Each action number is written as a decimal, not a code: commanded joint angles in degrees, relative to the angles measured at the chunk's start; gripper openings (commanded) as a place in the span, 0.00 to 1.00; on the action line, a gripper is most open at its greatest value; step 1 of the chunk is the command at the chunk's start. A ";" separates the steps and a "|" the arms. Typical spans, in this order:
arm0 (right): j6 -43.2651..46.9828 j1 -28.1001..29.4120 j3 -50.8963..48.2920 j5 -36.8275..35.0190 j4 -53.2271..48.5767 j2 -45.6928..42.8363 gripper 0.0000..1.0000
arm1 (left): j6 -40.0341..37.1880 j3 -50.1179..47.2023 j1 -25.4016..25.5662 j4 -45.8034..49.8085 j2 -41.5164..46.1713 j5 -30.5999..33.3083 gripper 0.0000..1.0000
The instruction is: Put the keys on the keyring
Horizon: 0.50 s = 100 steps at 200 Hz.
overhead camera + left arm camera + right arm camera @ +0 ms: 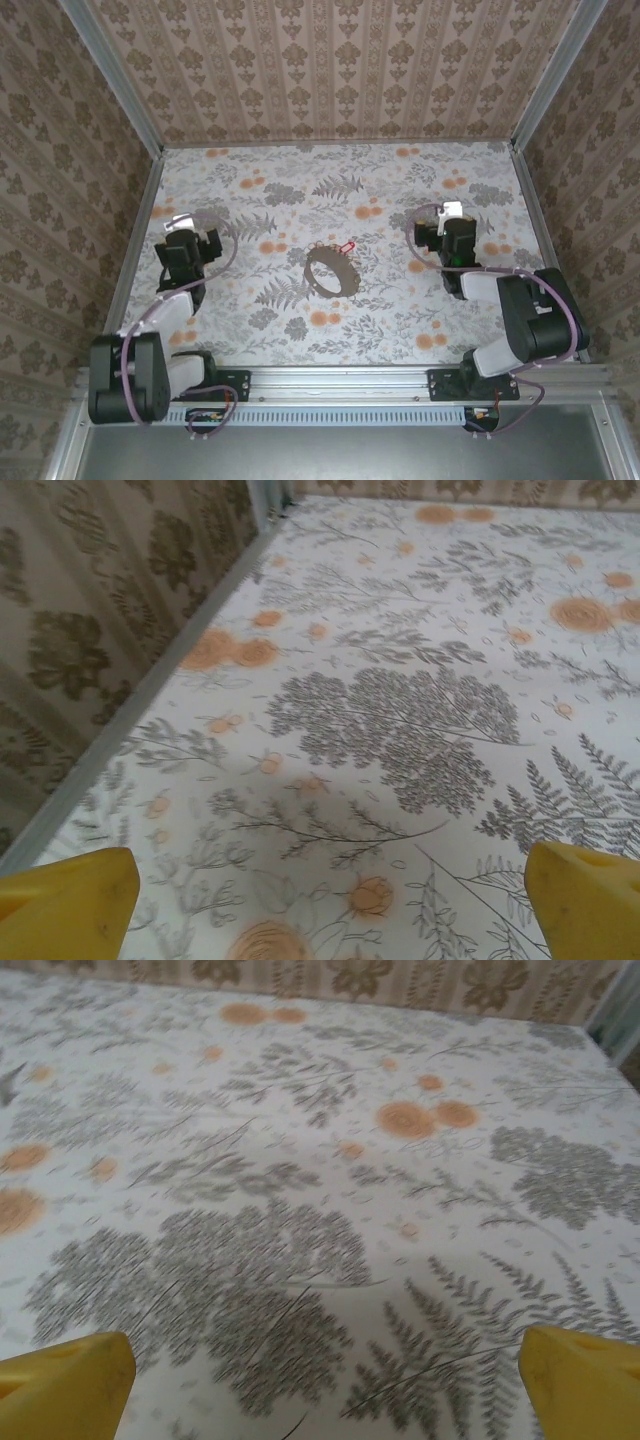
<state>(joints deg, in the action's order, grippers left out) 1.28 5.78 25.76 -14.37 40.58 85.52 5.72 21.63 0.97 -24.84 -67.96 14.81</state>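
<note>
Keyring (331, 270), a large thin hoop of dull brown-grey metal, is lying flat near the centre of the floral-printed desk (290, 185). The tiny silvery key with its small red-pink oblong plastic tag (347, 246) is resting just beyond the hoop's rim at about one o'clock. It seems to be outside the hoop and not yet threaded on; whether it is touching the rim is too small to tell. Both are sitting midway between the arms, likely so that either can be reaching them.

The left arm (180, 262) is hovering at nine o'clock from the hoop and the right arm (455, 250) at three o'clock, each well apart from it. The left jaws are standing wide open and gripping nothing, their yellow fingertips (70, 900) framing bare desk. The right jaws are gaping likewise, with yellow fingertips (585, 1380) over bare print.

Brown patterned walls (330, 70) and a metal frame rail (150, 690) are boxing the desk in, but nothing is standing between either arm and the hoop. The busy print may be masking the thin key.
</note>
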 commanded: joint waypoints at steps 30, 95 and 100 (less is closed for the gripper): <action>-4.38 -3.18 1.67 2.42 -0.11 0.50 1.00 | -7.62 4.12 0.04 -16.89 -17.11 -10.64 1.00; -4.25 -3.74 1.20 4.27 0.48 0.16 1.00 | -8.35 1.71 -0.09 -23.53 -19.98 -12.96 1.00; -4.29 -3.76 1.22 4.26 0.35 0.13 1.00 | -8.27 1.83 -0.05 -23.01 -19.85 -12.76 1.00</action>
<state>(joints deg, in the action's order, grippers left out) -2.76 1.56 26.22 -11.33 40.56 85.58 -1.10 23.51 0.97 -44.75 -87.70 3.14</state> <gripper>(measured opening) 0.999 0.997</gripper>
